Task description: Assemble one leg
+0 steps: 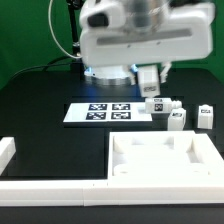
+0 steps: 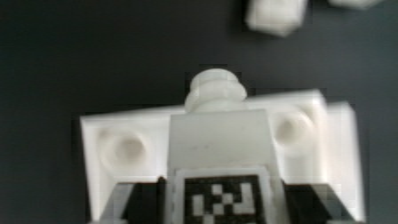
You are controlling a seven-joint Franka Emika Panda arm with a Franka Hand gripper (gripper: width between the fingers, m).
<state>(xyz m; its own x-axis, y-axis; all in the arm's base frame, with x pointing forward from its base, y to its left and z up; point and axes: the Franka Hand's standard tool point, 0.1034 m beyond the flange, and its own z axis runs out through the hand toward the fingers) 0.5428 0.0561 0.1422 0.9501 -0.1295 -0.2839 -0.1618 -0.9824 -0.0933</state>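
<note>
End effector (image 1: 148,80) closed on the leg (image 2: 217,140), held clear above the bench (image 1: 40,95) | risk: we judge the leg may twist in the grip or clip spare legs (image 1: 178,118) below, misaligning its threaded tip.

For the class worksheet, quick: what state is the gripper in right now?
Gripper: closed, holding a leg.

At upper centre a leg (image 1: 148,84) is being held by the gripper (image 1: 148,75) of the white arm (image 1: 125,35). Three more legs (image 1: 158,104) (image 1: 178,118) (image 1: 206,115) are being left at centre right, beside the marker board (image 1: 100,112). A large white panel (image 1: 165,165) is being shown across the bottom.
</note>
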